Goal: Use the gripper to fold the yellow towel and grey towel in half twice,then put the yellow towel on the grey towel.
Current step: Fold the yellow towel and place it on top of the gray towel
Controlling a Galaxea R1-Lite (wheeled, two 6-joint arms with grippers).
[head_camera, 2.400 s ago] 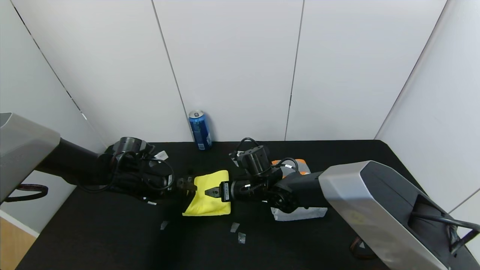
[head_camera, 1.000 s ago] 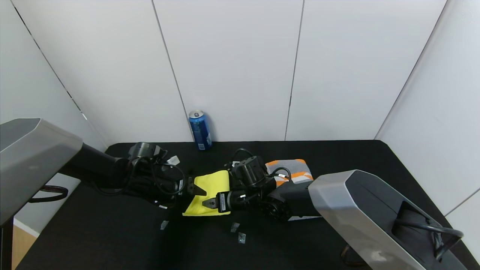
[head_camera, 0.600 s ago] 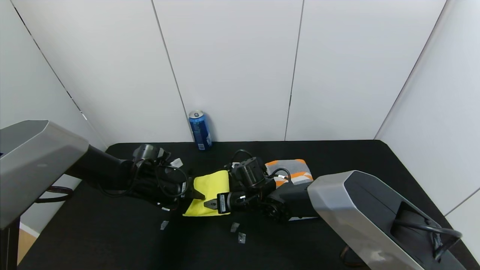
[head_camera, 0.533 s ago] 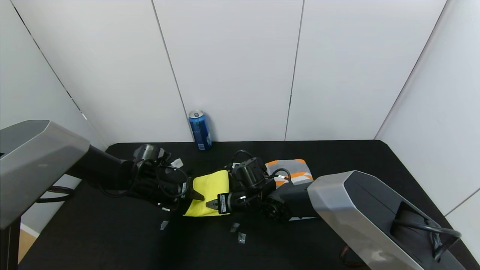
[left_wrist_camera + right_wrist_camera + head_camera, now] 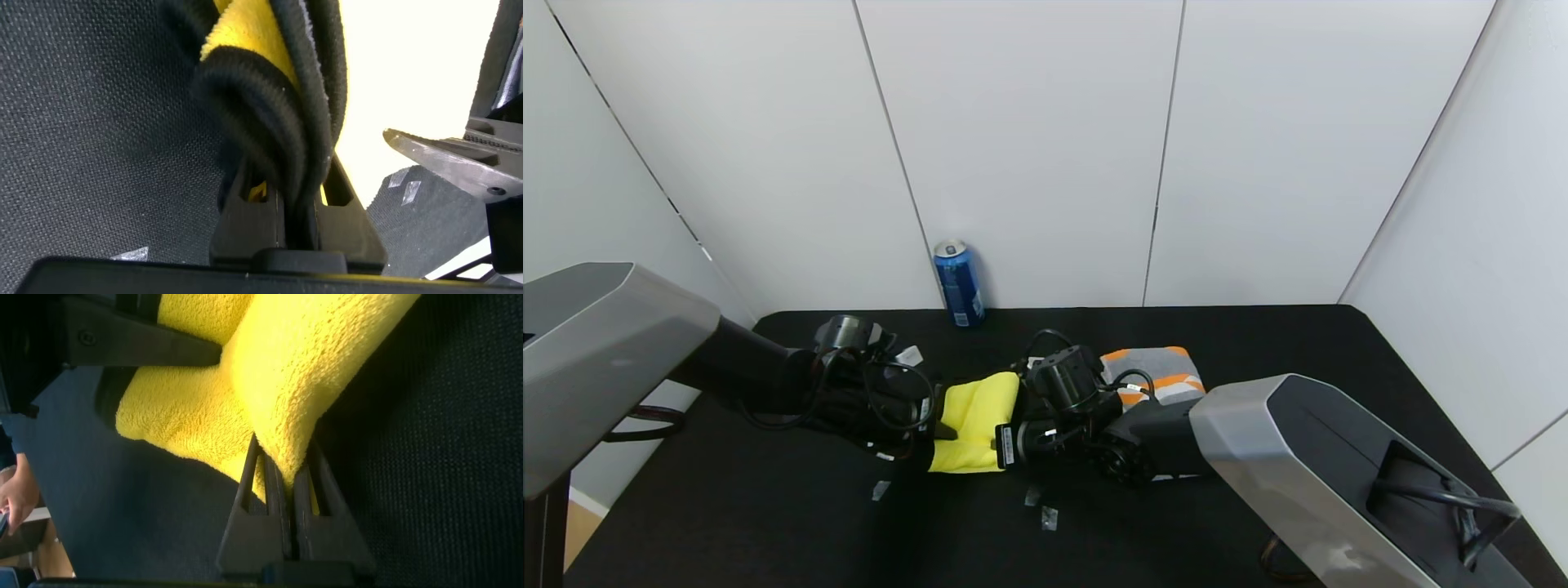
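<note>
The folded yellow towel lies at the middle of the black table. My left gripper is shut on its left edge; the left wrist view shows the dark-trimmed edge layers pinched between the fingers. My right gripper is shut on its right edge; the right wrist view shows the yellow cloth bunched between the fingers. The folded grey towel with orange patches lies just right of it, partly hidden behind my right arm.
A blue can stands at the back against the white wall. Small bits of tape lie on the table in front of the yellow towel, another bit lies to their left.
Both grippers moved in from open over the yellow towel and closed on its two side edges. The towel has bunched narrower between them.
</note>
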